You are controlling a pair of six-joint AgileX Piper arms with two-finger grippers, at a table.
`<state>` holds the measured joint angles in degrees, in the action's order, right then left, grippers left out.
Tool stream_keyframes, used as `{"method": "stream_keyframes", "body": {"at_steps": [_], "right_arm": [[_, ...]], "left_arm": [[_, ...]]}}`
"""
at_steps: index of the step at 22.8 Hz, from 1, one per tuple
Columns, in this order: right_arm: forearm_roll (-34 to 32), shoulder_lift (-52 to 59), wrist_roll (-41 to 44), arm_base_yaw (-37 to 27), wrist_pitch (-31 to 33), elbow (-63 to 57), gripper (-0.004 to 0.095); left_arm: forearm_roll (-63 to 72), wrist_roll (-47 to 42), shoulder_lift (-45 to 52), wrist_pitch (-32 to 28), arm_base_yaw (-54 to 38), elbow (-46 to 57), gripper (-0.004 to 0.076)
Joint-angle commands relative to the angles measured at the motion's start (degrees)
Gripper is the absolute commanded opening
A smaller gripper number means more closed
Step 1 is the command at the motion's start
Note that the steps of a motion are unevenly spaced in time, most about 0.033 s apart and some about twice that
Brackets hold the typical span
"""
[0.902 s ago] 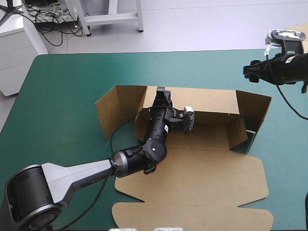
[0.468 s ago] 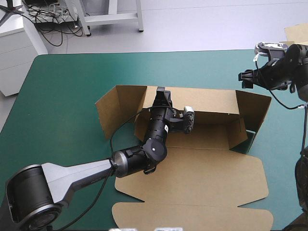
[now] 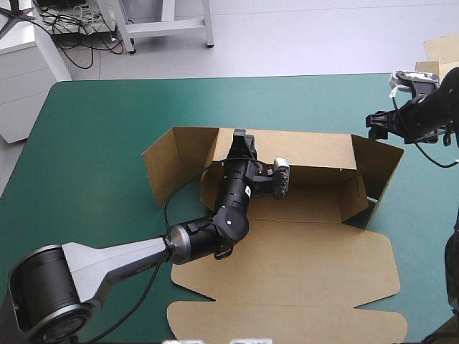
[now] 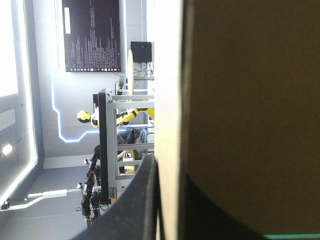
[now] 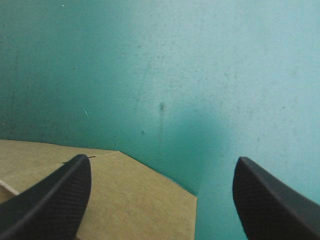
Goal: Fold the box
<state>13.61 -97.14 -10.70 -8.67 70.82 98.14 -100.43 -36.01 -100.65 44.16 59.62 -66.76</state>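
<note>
The brown box (image 3: 301, 258) lies mid-table with its back wall (image 3: 308, 150) and both end flaps raised, and its lid flat toward the near edge. My left gripper (image 3: 242, 137) reaches over the box floor and is shut on the back wall's top edge. In the left wrist view the board (image 4: 250, 100) stands edge-on between the black fingers (image 4: 135, 200) of that gripper (image 4: 167, 170). My right gripper (image 3: 374, 123) hovers just above the right end flap (image 3: 384, 165), open. In the right wrist view that gripper (image 5: 162, 162) has a flap corner (image 5: 130, 195) under it over the teal-green cover (image 5: 200, 75).
Another piece of brown board (image 3: 437, 46) shows beyond the table's far right corner. Bare teal-green cover (image 3: 93, 143) stretches left of the box and behind it to the far edge.
My right gripper has swung and shifted a little right and nearer, down to the right flap's top corner. The left arm and the box have not moved.
</note>
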Motion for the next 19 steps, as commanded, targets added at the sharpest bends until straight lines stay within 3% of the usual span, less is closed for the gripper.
{"method": "stream_keyframes", "body": {"at_steps": [1,7,19], "right_arm": [[2.6,2.7,-1.5,-0.4,0.1,1.4,0.0724],[3.5,5.0,-3.0,-0.4,0.6,-4.0,0.0724],[12.1,22.0,-12.4,-0.5,-15.6,-30.2,0.0724]], "left_arm": [[0.0,-1.5,1.8,-1.0,0.5,-0.3,-0.001],[0.0,-1.5,1.8,-0.8,0.5,-0.3,-0.001],[0.0,-2.1,1.8,0.3,0.5,-0.3,-0.001]]}}
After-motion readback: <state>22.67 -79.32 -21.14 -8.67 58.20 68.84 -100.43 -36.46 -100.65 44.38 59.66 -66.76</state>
